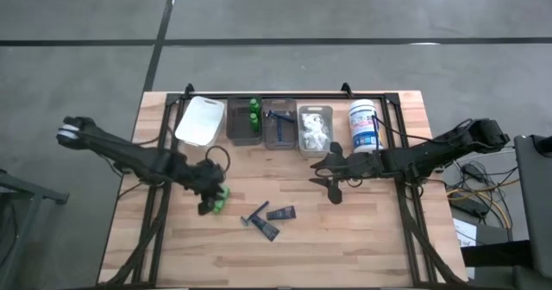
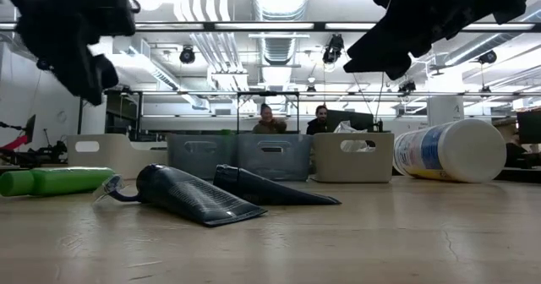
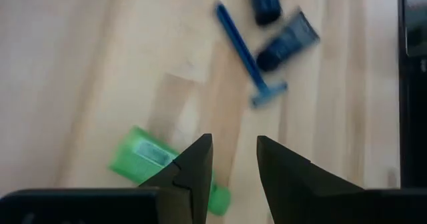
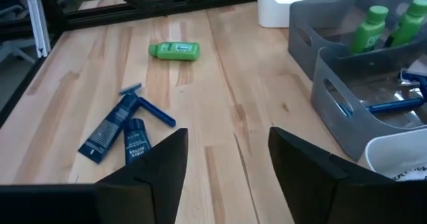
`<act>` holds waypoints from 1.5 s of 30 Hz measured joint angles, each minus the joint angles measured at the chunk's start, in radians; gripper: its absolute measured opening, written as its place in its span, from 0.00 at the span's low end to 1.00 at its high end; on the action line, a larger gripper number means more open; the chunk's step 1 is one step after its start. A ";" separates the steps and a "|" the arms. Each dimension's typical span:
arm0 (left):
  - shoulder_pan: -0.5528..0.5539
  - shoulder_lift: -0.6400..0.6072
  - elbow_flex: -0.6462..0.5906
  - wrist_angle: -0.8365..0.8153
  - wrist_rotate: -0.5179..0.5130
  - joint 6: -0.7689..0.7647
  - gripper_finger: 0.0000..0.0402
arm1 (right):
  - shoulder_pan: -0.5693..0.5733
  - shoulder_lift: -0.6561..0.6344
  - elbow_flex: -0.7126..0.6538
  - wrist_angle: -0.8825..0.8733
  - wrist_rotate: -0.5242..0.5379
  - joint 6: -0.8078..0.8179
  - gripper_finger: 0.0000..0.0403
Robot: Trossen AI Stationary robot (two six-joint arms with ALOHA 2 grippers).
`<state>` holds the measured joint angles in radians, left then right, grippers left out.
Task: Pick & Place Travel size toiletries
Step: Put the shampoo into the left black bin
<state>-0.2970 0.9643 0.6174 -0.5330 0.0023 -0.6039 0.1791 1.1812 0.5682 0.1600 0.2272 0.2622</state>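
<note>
A small green bottle (image 1: pixel 221 197) lies on its side on the wooden table, left of centre. My left gripper (image 3: pixel 235 159) hovers open just above and beside it, nothing between its fingers; one finger hides part of the bottle (image 3: pixel 141 156). To the bottle's right lie a blue razor (image 1: pixel 255 216) and two dark tubes (image 1: pixel 281 212), (image 1: pixel 269 230). My right gripper (image 4: pixel 227 156) stands open in the air at the table's middle right (image 1: pixel 333 176), holding nothing. More green bottles (image 1: pixel 254 111) stand in a grey bin.
Along the far edge stand a white bin (image 1: pixel 200 121), a grey bin (image 1: pixel 244 130), a grey bin with razors (image 1: pixel 279 128), a white bin with packets (image 1: pixel 314 128) and a white tub with a blue label (image 1: pixel 365 126). People sit in the room behind (image 2: pixel 269 119).
</note>
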 joint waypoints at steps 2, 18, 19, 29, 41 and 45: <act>-0.006 0.019 -0.009 0.002 0.018 0.046 0.30 | 0.000 0.000 0.000 0.002 0.000 -0.017 0.49; -0.005 0.024 -0.017 -0.015 -0.089 0.841 0.30 | -0.001 0.000 0.000 0.002 0.001 -0.125 0.42; -0.005 0.026 -0.018 -0.023 -0.112 0.910 0.30 | -0.001 0.000 0.000 0.002 0.001 -0.129 0.41; -0.004 0.098 -0.017 -0.047 -0.258 1.155 0.38 | -0.004 0.000 0.000 0.002 0.008 -0.133 0.35; -0.038 0.237 0.063 -0.095 -0.262 1.521 0.59 | -0.003 0.000 0.000 0.016 0.012 -0.216 0.31; -0.063 0.255 0.086 -0.169 -0.258 1.530 0.59 | -0.003 0.000 0.000 0.037 0.012 -0.213 0.31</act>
<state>-0.3604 1.2192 0.7029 -0.7022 -0.2560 0.9265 0.1757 1.1812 0.5682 0.1969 0.2390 0.0491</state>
